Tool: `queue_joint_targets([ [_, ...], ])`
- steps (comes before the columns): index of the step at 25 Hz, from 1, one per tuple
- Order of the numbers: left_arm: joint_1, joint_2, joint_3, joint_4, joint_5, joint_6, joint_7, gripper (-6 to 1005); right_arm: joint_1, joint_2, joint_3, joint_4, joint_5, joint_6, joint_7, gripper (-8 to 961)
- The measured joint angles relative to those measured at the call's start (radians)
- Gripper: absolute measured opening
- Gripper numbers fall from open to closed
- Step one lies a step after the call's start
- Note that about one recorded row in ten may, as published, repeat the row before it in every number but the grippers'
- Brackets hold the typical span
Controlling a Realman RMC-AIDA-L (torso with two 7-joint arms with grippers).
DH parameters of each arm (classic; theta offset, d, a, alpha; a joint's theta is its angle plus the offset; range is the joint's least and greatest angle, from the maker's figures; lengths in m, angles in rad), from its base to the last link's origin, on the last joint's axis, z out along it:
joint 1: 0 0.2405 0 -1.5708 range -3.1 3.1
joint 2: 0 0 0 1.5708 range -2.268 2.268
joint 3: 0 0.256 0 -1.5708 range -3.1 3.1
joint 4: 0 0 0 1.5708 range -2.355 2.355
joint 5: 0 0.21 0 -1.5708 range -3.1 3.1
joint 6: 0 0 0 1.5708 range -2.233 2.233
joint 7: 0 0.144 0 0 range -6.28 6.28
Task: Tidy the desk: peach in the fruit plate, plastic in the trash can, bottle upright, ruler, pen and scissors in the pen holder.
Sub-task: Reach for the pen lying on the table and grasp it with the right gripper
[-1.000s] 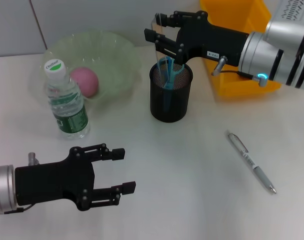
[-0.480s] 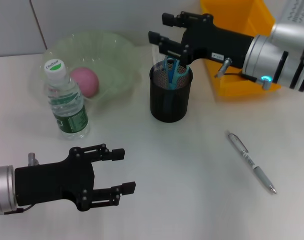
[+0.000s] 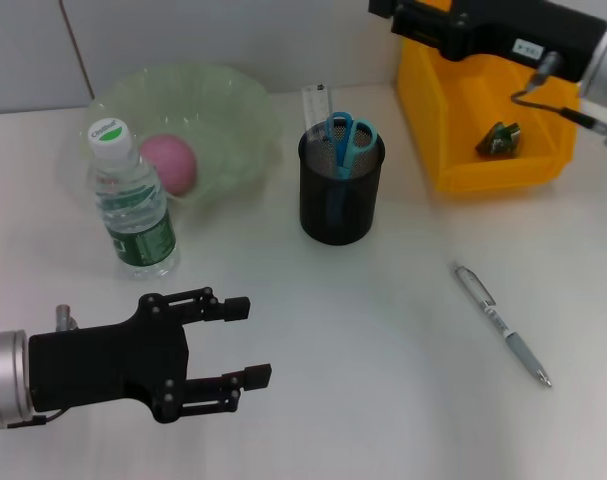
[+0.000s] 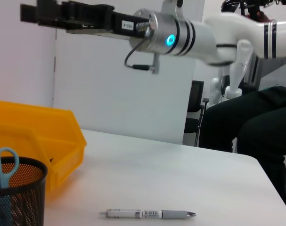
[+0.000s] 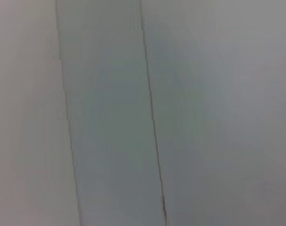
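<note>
Desk-tidying task, pen step pending. The pink peach (image 3: 169, 162) lies in the pale green translucent fruit plate (image 3: 233, 105); the clear plastic water bottle with green label (image 3: 131, 205) stands upright just beside that plate; the blue-handled scissors (image 3: 345, 140) and a clear ruler (image 3: 314, 103) stand in the black mesh pen holder (image 3: 340, 195); a dark crumpled scrap (image 3: 500, 138) (judged to be the plastic) rests in the yellow bin (image 3: 463, 165). Only the silver click pen (image 3: 501, 322) is left, lying flat on the white desk (image 3: 383, 380), well apart from the holder. The right gripper (image 3: 383, 8) hangs high above the bin's far edge, well apart from the pen; its fingers are spread. The next move calls for descending onto the pen's barrel. The left gripper (image 3: 245, 342) is parked low at the near left, fingers spread, empty.
</note>
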Motion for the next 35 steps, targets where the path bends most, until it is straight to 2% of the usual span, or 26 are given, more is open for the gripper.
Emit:
queue_joint_targets([
  [2,0.0,0.0,0.0,0.002,0.0,0.004,0.003,739,-0.021,-0.013,0.005,-0.107,-0.136,-0.012,0.204,644],
  [3,0.001,-0.001,0.0,0.002,0.0,0.006,0.006,739,-0.033,-0.018,0.016,-0.229,-0.316,-0.05,0.426,650],
  [4,0.001,-0.001,0.0,0.002,0.0,0.006,0.006,739,-0.033,-0.018,0.016,-0.229,-0.316,-0.05,0.426,656],
  [7,0.001,-0.002,0.0,0.003,-0.001,0.008,0.012,739,-0.022,-0.014,0.029,-0.421,-0.655,-0.173,0.758,676],
  [8,0.002,-0.004,0.0,0.005,-0.007,0.013,0.027,739,0.004,-0.009,0.031,-0.515,-0.839,-0.274,0.921,682],
  [9,0.002,-0.004,0.0,0.005,-0.007,0.013,0.027,739,0.004,-0.009,0.031,-0.515,-0.839,-0.274,0.921,689],
  [12,0.006,-0.006,0.0,0.008,-0.01,0.024,0.051,738,0.072,-0.013,0.051,-0.586,-1.027,-0.483,1.092,742],
  [13,0.008,-0.006,-0.001,0.008,-0.011,0.029,0.06,738,0.118,-0.019,0.078,-0.587,-1.081,-0.6,1.149,765],
  [14,0.009,-0.007,-0.003,0.008,-0.011,0.031,0.064,738,0.118,-0.019,0.078,-0.587,-1.081,-0.6,1.149,788],
  [17,0.01,-0.007,-0.011,0.008,-0.011,0.034,0.069,738,0.18,-0.018,0.112,-0.568,-1.183,-0.728,1.19,834],
  [18,0.011,-0.008,-0.021,0.008,-0.013,0.035,0.074,738,0.207,-0.01,0.112,-0.555,-1.281,-0.768,1.206,834],
  [19,0.011,-0.008,-0.021,0.008,-0.013,0.035,0.074,738,0.207,-0.01,0.112,-0.555,-1.281,-0.768,1.206,833],
  [23,0.011,-0.008,-0.024,0.005,-0.021,0.037,0.097,738,0.259,0.02,0.111,-0.503,-1.443,-0.778,1.216,832],
  [28,0.011,-0.008,-0.026,0.001,-0.024,0.042,0.135,738,0.285,0.035,0.108,-0.415,-1.469,-0.734,1.225,833],
  [35,0.012,-0.009,-0.026,-0.004,-0.032,0.053,0.157,738,0.291,0.037,0.093,-0.285,-1.472,-0.62,1.246,833],
])
